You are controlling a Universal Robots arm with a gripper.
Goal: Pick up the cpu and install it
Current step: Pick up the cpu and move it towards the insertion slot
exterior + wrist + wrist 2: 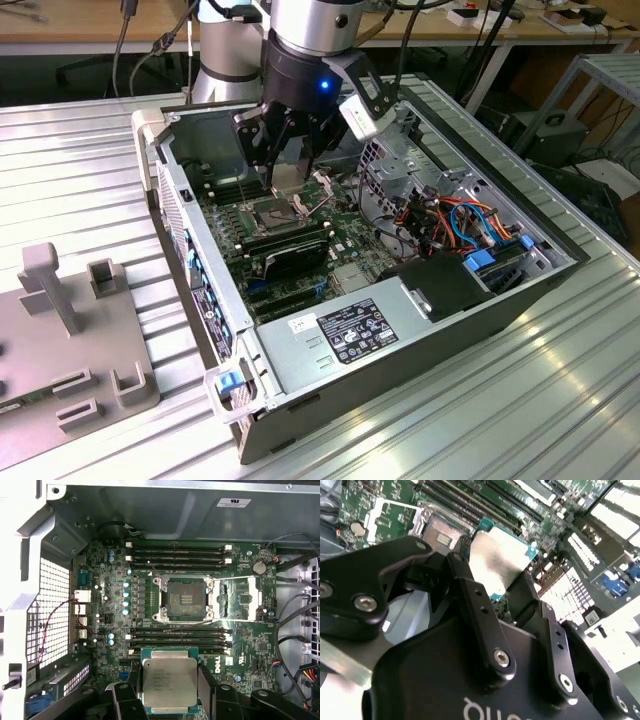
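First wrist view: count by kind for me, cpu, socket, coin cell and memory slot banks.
cpu: 1, held in the end effector
socket: 1, open and empty
coin cell: 1
memory slot banks: 2, one on each side of the socket
Total: 5

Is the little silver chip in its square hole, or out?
Out. The hand grips the cpu, and the open socket sits empty.

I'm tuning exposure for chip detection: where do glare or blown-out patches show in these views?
Exterior view: the ribbed table shines in bright streaks, and the computer case interior is dim. Second wrist view: the cpu lid in the claw glares pale. First wrist view: the motherboard is evenly lit, but the perforated wall is blown out.
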